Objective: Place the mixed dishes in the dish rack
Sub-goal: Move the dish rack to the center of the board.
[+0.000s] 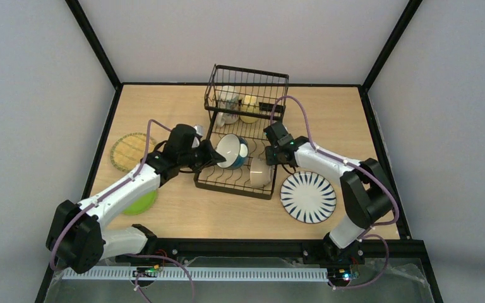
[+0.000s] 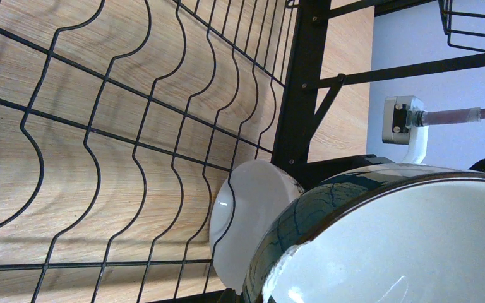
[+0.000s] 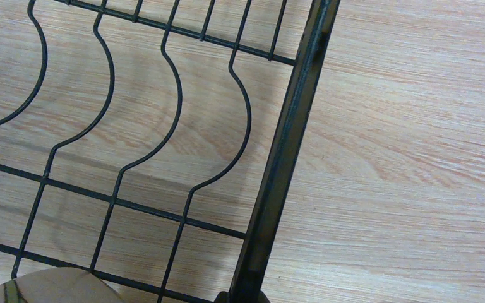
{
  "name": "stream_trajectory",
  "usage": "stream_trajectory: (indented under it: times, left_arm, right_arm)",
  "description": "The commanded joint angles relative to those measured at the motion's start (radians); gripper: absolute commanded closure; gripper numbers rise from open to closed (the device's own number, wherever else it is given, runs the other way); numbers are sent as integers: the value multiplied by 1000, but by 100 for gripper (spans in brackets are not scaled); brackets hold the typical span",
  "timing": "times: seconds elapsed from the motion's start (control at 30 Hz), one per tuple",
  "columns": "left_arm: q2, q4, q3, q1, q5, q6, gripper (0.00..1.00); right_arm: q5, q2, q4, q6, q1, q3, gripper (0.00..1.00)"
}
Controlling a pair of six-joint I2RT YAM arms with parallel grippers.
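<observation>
As left tool [image 1: 213,155] grips it, blue-white bowl [image 1: 230,150] overhangs rack [image 1: 233,189].

Both arms reach forward, elbows bent inward. The left gripper [image 1: 216,155] has its fingers closed on the blue-white bowl [image 1: 233,150]. The right gripper [image 1: 270,156] is closed too.

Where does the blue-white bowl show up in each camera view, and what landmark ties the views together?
Top external: blue-white bowl near the picture's centre, tilted on edge in the dish rack.
Left wrist: fills the lower right corner, white inside facing the camera.
Right wrist: not in it.
Shared landmark: the rack's wavy black divider wires over the wooden table.
</observation>
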Motion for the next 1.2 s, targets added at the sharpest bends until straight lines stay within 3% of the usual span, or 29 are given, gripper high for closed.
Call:
stream_trajectory:
  times: [0.0, 0.13, 0.63, 1.17]
  left_arm:
    - [-28, 68, -7, 15, 46, -13, 98]
    - [-21, 95, -15, 16, 51, -27, 99]
    - [9, 241, -59, 18, 104, -155, 98]
    - [-3, 298, -85, 28, 107, -189, 98]
  right_arm:
    - [22, 55, 71, -56, -22, 51, 93]
    - [16, 69, 94, -104, -43, 59, 100]
    - [-5, 132, 221, -308, -94, 110, 100]
    - [-206, 122, 314, -508, -101, 95, 100]
